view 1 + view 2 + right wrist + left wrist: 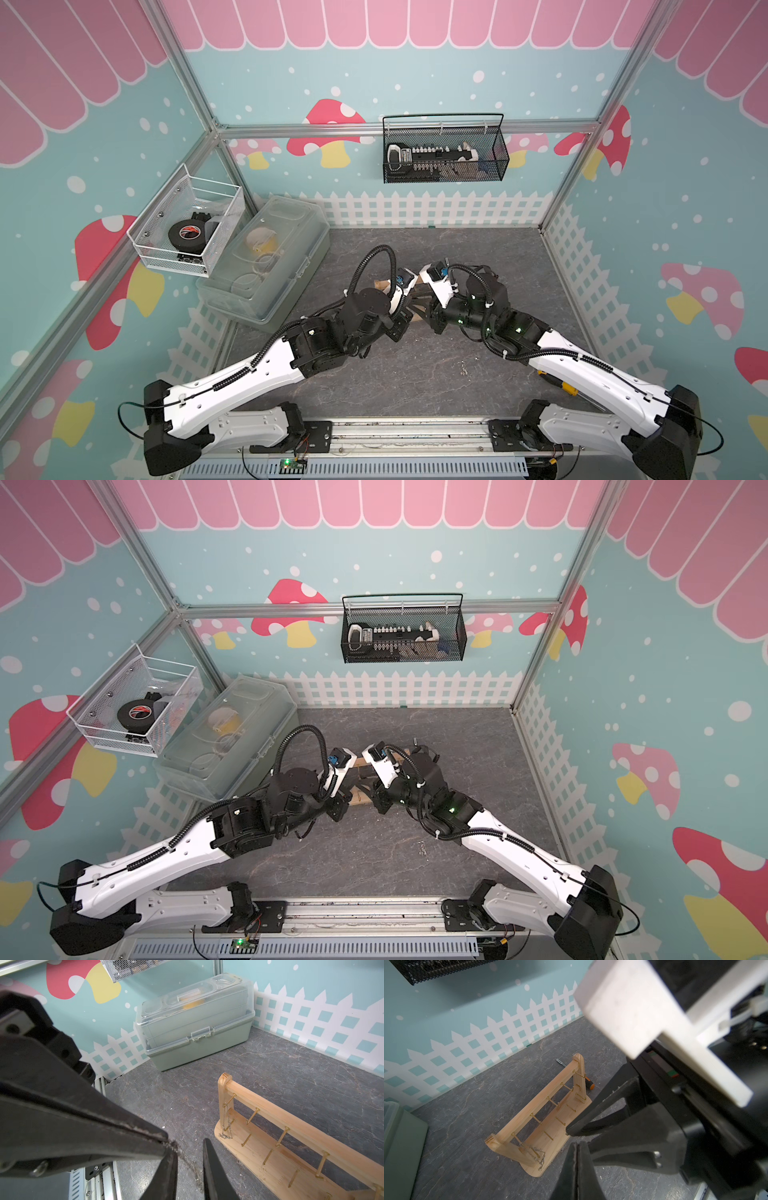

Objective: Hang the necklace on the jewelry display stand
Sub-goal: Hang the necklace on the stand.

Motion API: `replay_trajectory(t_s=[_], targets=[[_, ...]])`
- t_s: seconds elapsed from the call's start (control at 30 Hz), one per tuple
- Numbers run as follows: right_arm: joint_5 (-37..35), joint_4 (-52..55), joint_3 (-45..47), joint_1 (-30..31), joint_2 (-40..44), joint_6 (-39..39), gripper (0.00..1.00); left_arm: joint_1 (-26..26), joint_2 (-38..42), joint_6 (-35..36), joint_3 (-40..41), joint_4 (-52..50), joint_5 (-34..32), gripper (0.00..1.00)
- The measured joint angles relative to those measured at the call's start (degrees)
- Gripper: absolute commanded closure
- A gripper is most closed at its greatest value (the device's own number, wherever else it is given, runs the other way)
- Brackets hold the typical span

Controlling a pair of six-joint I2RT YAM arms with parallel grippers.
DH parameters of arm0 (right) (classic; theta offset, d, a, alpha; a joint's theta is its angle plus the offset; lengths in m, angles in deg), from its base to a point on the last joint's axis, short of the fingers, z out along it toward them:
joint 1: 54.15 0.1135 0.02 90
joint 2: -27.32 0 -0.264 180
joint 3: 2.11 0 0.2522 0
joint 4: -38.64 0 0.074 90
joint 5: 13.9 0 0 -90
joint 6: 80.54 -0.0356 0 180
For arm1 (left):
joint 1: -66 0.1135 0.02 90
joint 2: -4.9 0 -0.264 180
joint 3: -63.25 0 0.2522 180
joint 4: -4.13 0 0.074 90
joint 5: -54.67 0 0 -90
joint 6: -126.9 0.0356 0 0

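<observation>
On the grey bench, clear of the lidded box by the wall, the stand sits upright between the two arms, likely so that either can reach it. Its long axis runs across the bench from the left arm's side to the right's. The pegs point toward the robot, their open ends facing the claws. The left claw hovers near the stand's front, fingers pressed together on a thin chain. The right claw hangs near the box-side end with a narrow gap between its fingers. The same chain shows in that gap. Another necklace is at that same end, looped over the top end peg and caught on the lower one, with its tail pooled on the base. The hanging is not done yet: the chain is still held up between the claws.
</observation>
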Motion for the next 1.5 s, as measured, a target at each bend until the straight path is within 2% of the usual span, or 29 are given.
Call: replay_trajectory(t_s=[0.3, 1.07, 1.3, 1.5], targets=[[-2.23, -3.39, 0.74, 0.13, -0.04, -0.35, 0.83, 0.0, 0.02, -0.07, -0.85, -0.13, 0.02, 1.0], [-3.52, -3.87, 0.9, 0.52, -0.92, -0.22, 0.85, 0.0, 0.31, -0.39, -0.85, -0.15, -0.48, 1.0], [-3.98, -6.25, 1.79, 1.16, -1.64, -1.01, 0.97, 0.0, 0.76, -1.29, -0.85, -0.09, -0.55, 1.0], [-4.66, -7.72, 2.97, 1.16, -1.09, -1.18, 0.99, 0.0, 1.01, -1.49, -0.85, -0.07, -0.87, 1.0]])
